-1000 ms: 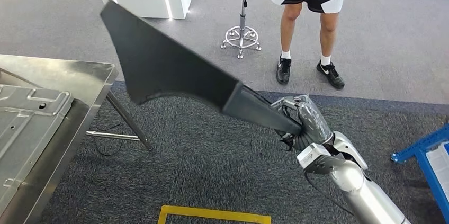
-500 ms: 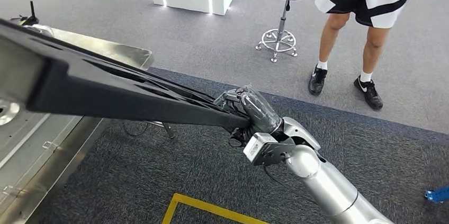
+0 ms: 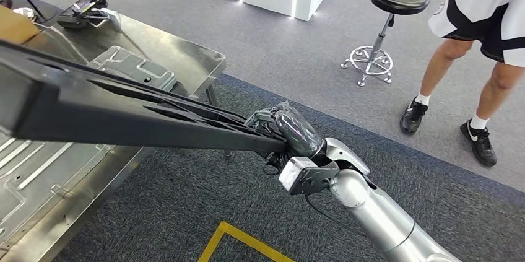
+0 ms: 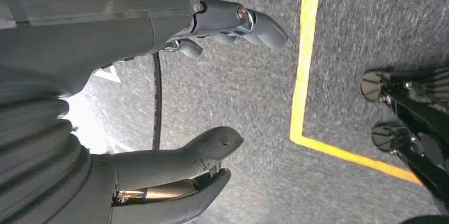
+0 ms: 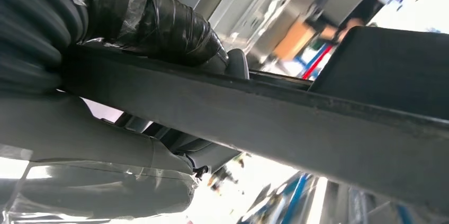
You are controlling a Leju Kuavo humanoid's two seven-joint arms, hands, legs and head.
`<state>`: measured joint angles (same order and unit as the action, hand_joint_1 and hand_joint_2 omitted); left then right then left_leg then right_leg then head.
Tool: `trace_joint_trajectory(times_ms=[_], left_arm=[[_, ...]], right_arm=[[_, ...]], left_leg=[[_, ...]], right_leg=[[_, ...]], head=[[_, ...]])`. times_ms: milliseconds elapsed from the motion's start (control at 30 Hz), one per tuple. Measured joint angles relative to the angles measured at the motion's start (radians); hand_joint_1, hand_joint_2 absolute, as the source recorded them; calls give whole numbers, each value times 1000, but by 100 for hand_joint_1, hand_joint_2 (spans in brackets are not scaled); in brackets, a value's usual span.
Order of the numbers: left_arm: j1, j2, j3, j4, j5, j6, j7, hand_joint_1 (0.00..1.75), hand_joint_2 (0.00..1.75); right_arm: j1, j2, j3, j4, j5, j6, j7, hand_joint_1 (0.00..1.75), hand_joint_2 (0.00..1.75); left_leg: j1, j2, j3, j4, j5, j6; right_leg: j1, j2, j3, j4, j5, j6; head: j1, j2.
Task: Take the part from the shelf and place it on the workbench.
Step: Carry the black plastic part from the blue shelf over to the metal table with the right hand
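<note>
Black moulded part (image 3: 117, 110): long, flat-sided panel piece, carried in the air by one narrow end and reaching left across the head view, its far end out over the workbench (image 3: 186, 57) but not resting on it.

Right hand (image 3: 288, 132): fingers wrapped round the narrow right end of the part, thumb on one face and fingers on the other as seen from the right wrist; a full grip, wrapped in clear film. All the weight hangs out to the left of this one hold.

Left hand (image 4: 174, 102): hangs over dark carpet beside a yellow floor line (image 4: 304, 75), fingers spread wide, holding nothing.

Workbench: bright steel top at left, already bearing one long pressed metal panel (image 3: 133, 67), partly hidden behind the black part, and a small black device with an aerial (image 3: 83, 11) at the far edge.

Person (image 3: 477, 39): standing at far right, near a black stool (image 3: 390, 8), well apart from the part.

Handling note, as judgement: step in hand is the carry-over and set-down. Keep the grip firm, since a long lever may twist in the hand. Lower slowly and level, the free end touching first on bare steel beside the pressed panel, clear of the device. Release only once the part lies fully supported.
</note>
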<state>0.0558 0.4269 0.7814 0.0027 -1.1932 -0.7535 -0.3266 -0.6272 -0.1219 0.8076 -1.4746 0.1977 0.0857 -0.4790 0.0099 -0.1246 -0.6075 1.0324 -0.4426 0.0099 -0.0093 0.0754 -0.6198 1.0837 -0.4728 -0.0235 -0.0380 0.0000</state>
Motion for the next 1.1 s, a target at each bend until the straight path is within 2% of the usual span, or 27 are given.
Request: trace_joint_trajectory(times_ms=[33,100,133,167,233,267,300,333,367,433,500,533,567,600,633,700,733,767,800,833,867,900,933,1000,1033,1067,1100], left_arm=[[-4,0,-1,0,-24,-3,-4,0,175],[-10,2,-2,0,-63,-9,-5,0,175],[-12,3,-1,0,-76,-13,-3,0,175],[-13,6,1,0,-79,-18,2,0,175],[-11,10,22,0,-48,-24,24,0,175],[-4,8,41,0,-18,-22,37,0,175],[10,2,65,0,18,-14,47,0,175],[29,-12,94,0,59,9,62,0,175],[49,-31,126,0,105,55,87,0,175],[74,-111,200,0,200,264,169,0,175],[68,-222,267,0,259,587,238,0,175],[60,-272,291,0,272,733,256,0,175],[52,-313,308,0,277,831,266,0,175],[46,-343,321,0,280,873,273,0,175],[41,-367,330,0,281,873,277,0,175],[32,-389,342,0,280,822,279,0,175],[26,-394,346,0,280,802,279,0,175],[20,-398,348,0,280,793,279,0,175],[14,-402,349,0,282,788,280,0,175],[11,-405,350,0,286,786,281,0,175],[9,-409,349,0,290,786,282,0,175],[7,-412,349,0,295,786,284,0,175],[6,-414,346,0,301,788,286,0,175],[-1,-419,337,0,309,791,291,0,175],[-3,-420,330,0,312,792,294,0,175],[-4,-421,322,0,316,793,296,0,175],[-4,-422,314,0,319,794,298,0,175]], right_arm=[[-5,4,4,1,-3,7,2,175,175],[-19,19,14,2,-6,14,12,175,175],[-28,27,19,3,-7,13,19,175,175],[-36,33,23,2,-5,7,27,175,175],[-46,33,26,2,5,-25,44,175,175],[-48,24,26,2,10,-46,50,175,175],[-45,4,24,1,14,-66,52,175,175],[-36,-24,17,-2,20,-84,51,175,175],[-23,-57,5,-6,30,-102,49,175,175],[11,-129,-39,-19,59,-135,47,175,175],[41,-187,-85,-30,84,-147,45,175,175],[53,-206,-100,-35,93,-145,43,175,175],[61,-219,-111,-41,100,-142,42,175,175],[67,-227,-118,-46,106,-140,42,175,175],[71,-234,-124,-50,113,-140,44,175,175],[74,-245,-134,-57,125,-140,49,175,175],[77,-252,-139,-59,135,-141,53,175,175],[80,-258,-143,-60,146,-143,59,175,175],[84,-265,-146,-59,163,-147,68,175,175],[87,-272,-148,-58,186,-152,81,175,175],[88,-278,-149,-55,211,-157,96,175,175],[86,-284,-149,-52,238,-162,112,175,175],[81,-291,-149,-46,265,-168,129,175,175],[70,-304,-150,-31,313,-182,158,175,175],[64,-310,-150,-22,334,-189,171,175,175],[60,-313,-150,-12,352,-195,181,175,175],[56,-315,-150,-3,368,-198,189,175,175]], left_leg=[[3,-13,-4,1,0,-6],[10,-36,-10,-3,3,-21],[10,-25,-11,0,1,-27],[8,2,-19,17,-10,-32],[5,77,-61,108,-54,-40],[7,99,-92,169,-81,-44],[11,110,-118,219,-97,-48],[14,115,-131,241,-98,-50],[17,118,-124,227,-80,-51],[19,146,-64,107,-19,-52],[9,174,-14,8,16,-40],[2,178,-7,-8,16,-32],[-4,167,-7,-7,15,-21],[-6,156,-7,-7,14,-12],[-5,145,-4,-10,14,-4],[-1,127,2,-17,16,13],[-1,117,3,-19,17,19],[-1,106,3,-19,17,24],[-2,93,3,-18,17,26],[-3,79,3,-17,17,26],[-4,64,3,-15,16,26],[-4,50,3,-12,16,25],[-4,34,3,-9,15,24],[-5,7,-4,0,12,16],[-5,-6,-9,2,13,10],[-3,-19,-13,2,14,3],[-1,-31,-18,1,17,-4]], right_leg=[[1,8,6,-14,0,0],[2,-15,11,-26,2,-5],[1,-28,18,-35,5,-10],[0,-43,26,-46,7,-15],[2,-75,41,-60,8,-23],[3,-91,45,-62,6,-24],[4,-105,48,-63,3,-24],[5,-119,51,-62,-1,-22],[4,-132,54,-62,-5,-18],[1,-157,64,-60,-16,-6],[0,-181,71,-56,-26,9],[0,-190,73,-54,-29,16],[0,-199,75,-54,-32,23],[-3,-206,80,-55,-34,30],[-6,-195,83,-52,-40,38],[-12,-139,64,0,-76,45],[-14,-106,37,56,-105,45],[-13,-87,0,125,-136,44],[-13,-80,-35,186,-155,44],[-12,-78,-58,221,-156,43],[-13,-76,-66,221,-138,43],[-13,-73,-55,184,-103,41],[-14,-60,-30,119,-61,39],[-18,-18,15,5,-13,37],[-17,-5,26,-24,-6,37],[-15,-4,27,-30,-10,37],[-14,-18,28,-32,-8,34]], head=[[0,0],[0,0],[0,0],[0,0],[-1,0],[-1,0],[-1,0],[-1,0],[-1,0],[-1,0],[-1,0],[-1,0],[0,0],[0,0],[0,0],[0,0],[0,0],[0,0],[0,0],[0,0],[0,0],[0,0],[0,0],[0,0],[0,0],[0,0],[0,0]])
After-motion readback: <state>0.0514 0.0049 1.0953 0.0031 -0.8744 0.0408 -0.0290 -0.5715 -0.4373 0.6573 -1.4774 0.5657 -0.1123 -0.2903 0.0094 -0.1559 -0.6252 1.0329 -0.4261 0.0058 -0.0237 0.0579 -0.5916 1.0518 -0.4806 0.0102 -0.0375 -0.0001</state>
